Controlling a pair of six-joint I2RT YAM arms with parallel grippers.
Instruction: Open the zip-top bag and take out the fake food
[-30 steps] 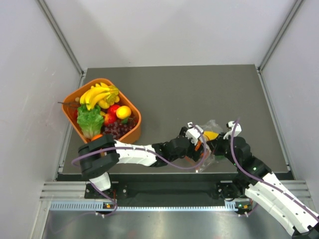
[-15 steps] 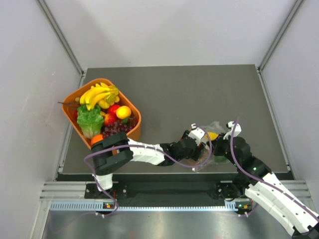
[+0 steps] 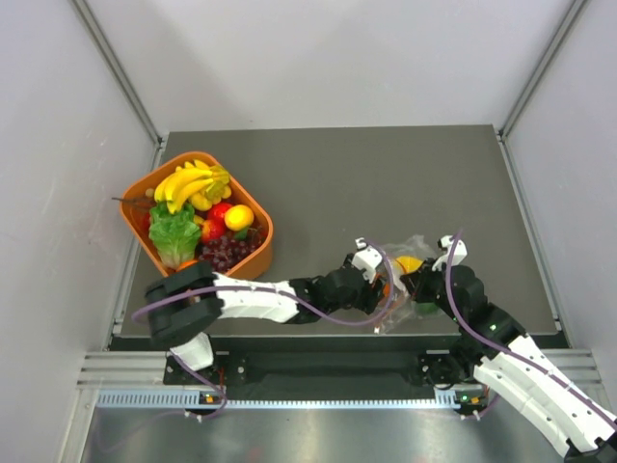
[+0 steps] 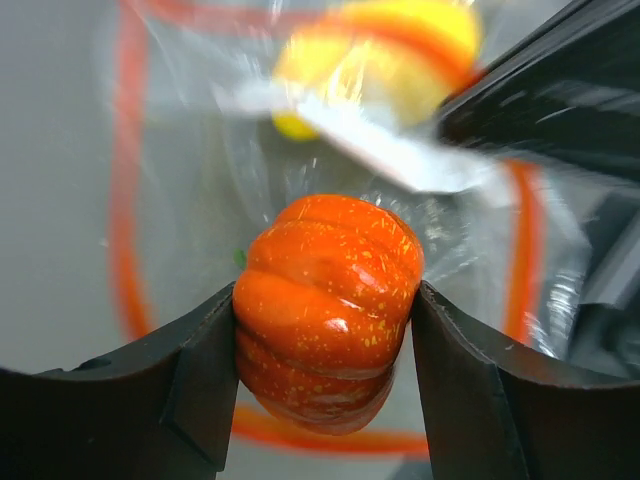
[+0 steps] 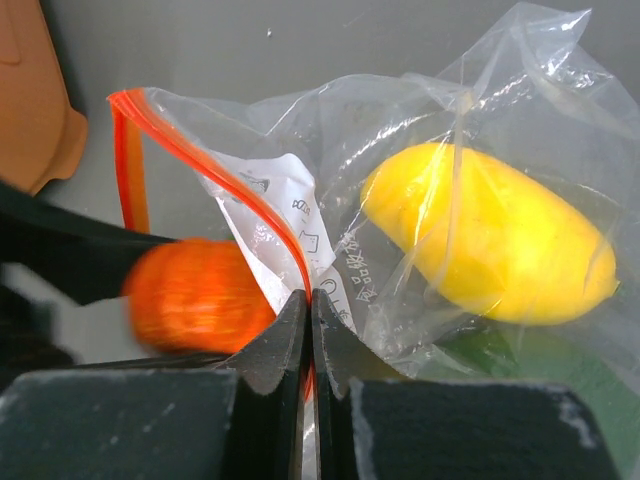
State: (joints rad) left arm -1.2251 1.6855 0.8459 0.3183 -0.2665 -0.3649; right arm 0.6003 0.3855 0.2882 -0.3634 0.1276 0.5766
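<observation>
The zip-top bag (image 3: 413, 249) lies crinkled at the table's front right, its orange-red zip strip (image 5: 215, 170) open. My left gripper (image 4: 322, 340) is shut on the orange-red round fruit (image 4: 325, 300) at the bag's mouth; the fruit also shows in the right wrist view (image 5: 195, 295), blurred. My right gripper (image 5: 309, 310) is shut on the bag's edge at the zip strip. A yellow fruit (image 5: 490, 235) and a dark green piece (image 5: 520, 360) lie inside the bag. In the top view the two grippers meet, left gripper (image 3: 384, 280) and right gripper (image 3: 410, 282).
An orange basket (image 3: 145, 183) at the back left holds bananas (image 3: 191, 183), lettuce (image 3: 174, 234), grapes (image 3: 229, 251) and other toy fruit. Its corner shows in the right wrist view (image 5: 35, 100). Grey walls bound the table on three sides.
My left arm reached right toward the bag's mouth, then drew back a little to the left with the orange-red fruit in its jaws. The right gripper has kept its hold on the bag.
</observation>
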